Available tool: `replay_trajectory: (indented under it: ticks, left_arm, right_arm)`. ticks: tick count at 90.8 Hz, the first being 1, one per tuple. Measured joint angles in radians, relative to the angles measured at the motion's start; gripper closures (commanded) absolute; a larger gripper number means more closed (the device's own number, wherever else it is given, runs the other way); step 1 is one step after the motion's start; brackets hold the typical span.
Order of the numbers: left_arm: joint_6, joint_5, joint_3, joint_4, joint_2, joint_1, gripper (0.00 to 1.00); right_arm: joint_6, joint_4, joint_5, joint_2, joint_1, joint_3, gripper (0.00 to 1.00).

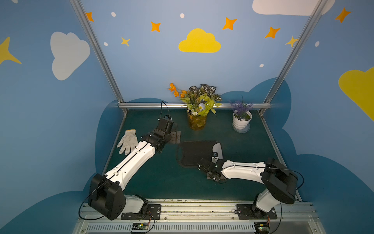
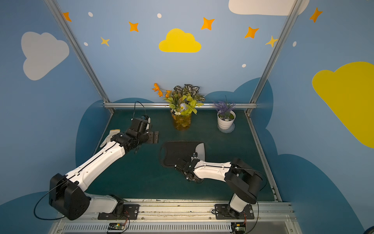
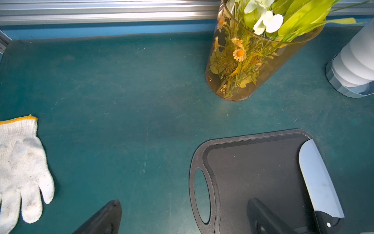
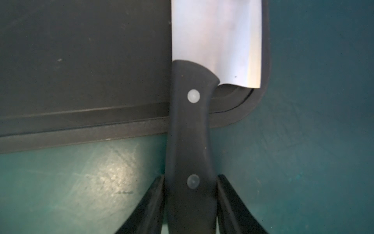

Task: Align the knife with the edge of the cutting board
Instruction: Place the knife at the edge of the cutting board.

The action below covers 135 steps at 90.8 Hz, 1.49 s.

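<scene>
The black cutting board (image 1: 194, 154) (image 2: 178, 152) lies flat on the green mat, its handle slot toward the left arm. The knife (image 4: 216, 40), a chef's knife, rests with its silver blade (image 1: 218, 149) (image 3: 317, 178) flat on the board's right end, parallel to the short edge. Its black handle (image 4: 190, 131) sticks out past the board's near long edge over the mat. My right gripper (image 4: 190, 182) (image 1: 213, 162) is shut on that handle, a finger pressed against each side. My left gripper (image 3: 186, 214) (image 1: 174, 136) hovers open and empty beyond the board's slot end.
A white work glove (image 1: 128, 141) (image 3: 20, 172) lies on the mat at the far left. An amber vase of flowers (image 1: 197, 121) (image 3: 242, 66) and a white ribbed plant pot (image 1: 241, 121) stand at the back, in front of the aluminium rail (image 1: 151, 105).
</scene>
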State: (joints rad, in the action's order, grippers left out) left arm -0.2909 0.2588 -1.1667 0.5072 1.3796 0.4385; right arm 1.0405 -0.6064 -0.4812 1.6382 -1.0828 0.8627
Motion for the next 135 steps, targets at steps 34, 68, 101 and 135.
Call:
replay_trajectory:
  ticks: [34, 68, 101, 135]
  left_arm:
    - [0.004, 0.0, 0.0, 0.0, 0.0, 0.0, 0.0]
    - [0.008, 0.0, 0.0, 0.0, 0.0, 0.0, 0.0]
    - [0.012, 0.0, 0.0, 0.0, 0.0, 0.0, 0.0]
    - [0.015, 0.0, 0.0, 0.0, 0.0, 0.0, 0.0]
  right_arm:
    - [0.003, 0.009, -0.008, -0.01, 0.0, -0.012, 0.46]
    - [0.003, 0.027, -0.009, -0.011, 0.001, -0.018, 0.63]
    - [0.003, 0.031, -0.009, -0.016, 0.009, -0.024, 0.64]
    - [-0.006, 0.031, -0.009, -0.018, 0.013, -0.026, 0.64]
